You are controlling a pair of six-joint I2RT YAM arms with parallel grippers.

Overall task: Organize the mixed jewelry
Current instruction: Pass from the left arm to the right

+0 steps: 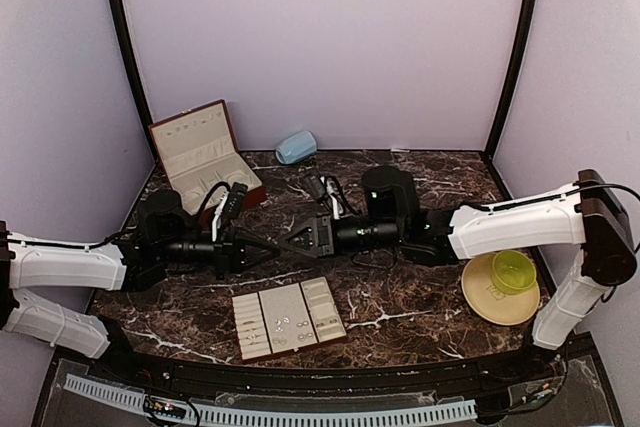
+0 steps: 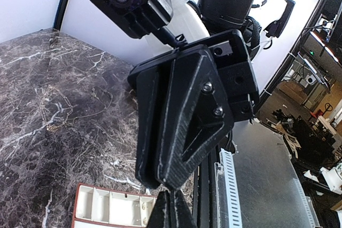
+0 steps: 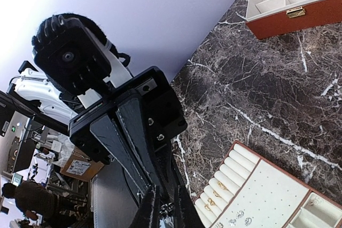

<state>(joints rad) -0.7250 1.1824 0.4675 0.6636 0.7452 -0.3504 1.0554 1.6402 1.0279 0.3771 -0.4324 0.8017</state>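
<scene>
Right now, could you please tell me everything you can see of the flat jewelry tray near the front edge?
The tray is a shallow rectangle with a red-brown rim and cream lining, lying flat and slightly skewed on the marble table. It has three sections: ring rolls on the left, a flat middle pad, small compartments on the right. Tiny rings and earrings sit on it. Neither gripper touches it.

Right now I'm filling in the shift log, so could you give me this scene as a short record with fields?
surface: dark marble table
tray: jewelry tray at near edge, small jewelry pieces in its middle section
box: red-brown jewelry box open, back left
other items: blue object at back; green bowl on yellow plate, right
left gripper: shut, tip to tip with right
right gripper: nearly closed; hold unclear
</scene>
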